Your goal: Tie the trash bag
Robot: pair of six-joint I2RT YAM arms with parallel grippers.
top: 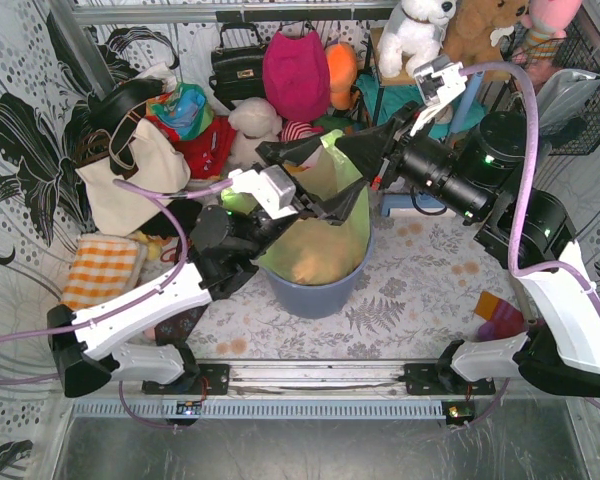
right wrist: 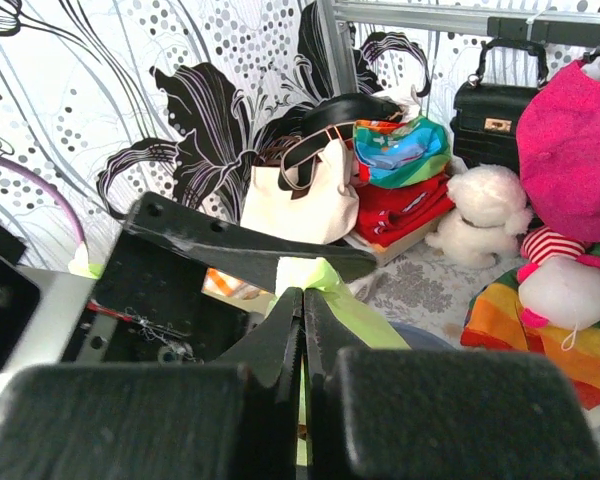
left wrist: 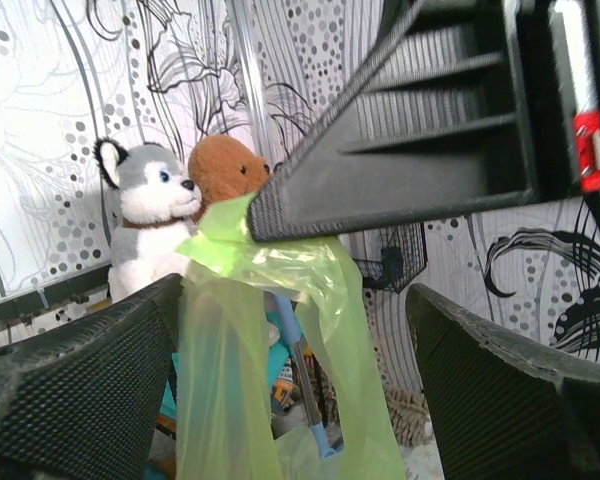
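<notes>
The trash bag (top: 325, 235) is lime-green and sits in a blue-grey round bin (top: 315, 292), with tan paper showing through it. My right gripper (top: 342, 143) reaches in from the right and is shut on the bag's pulled-up top; in the right wrist view its closed tips (right wrist: 302, 295) pinch the green plastic (right wrist: 355, 315). My left gripper (top: 325, 177) is open, its fingers spread on either side of the raised plastic. In the left wrist view the bag (left wrist: 280, 340) hangs as a loop between the wide-apart fingers (left wrist: 90, 380), not touching the right-hand one.
Along the back wall lie a magenta bag (top: 295, 70), a black handbag (top: 235, 65), a cream tote (top: 130, 175) and plush toys (top: 415, 30). An orange checked cloth (top: 100, 270) lies at the left. Small coloured toys (top: 500, 315) sit at the right.
</notes>
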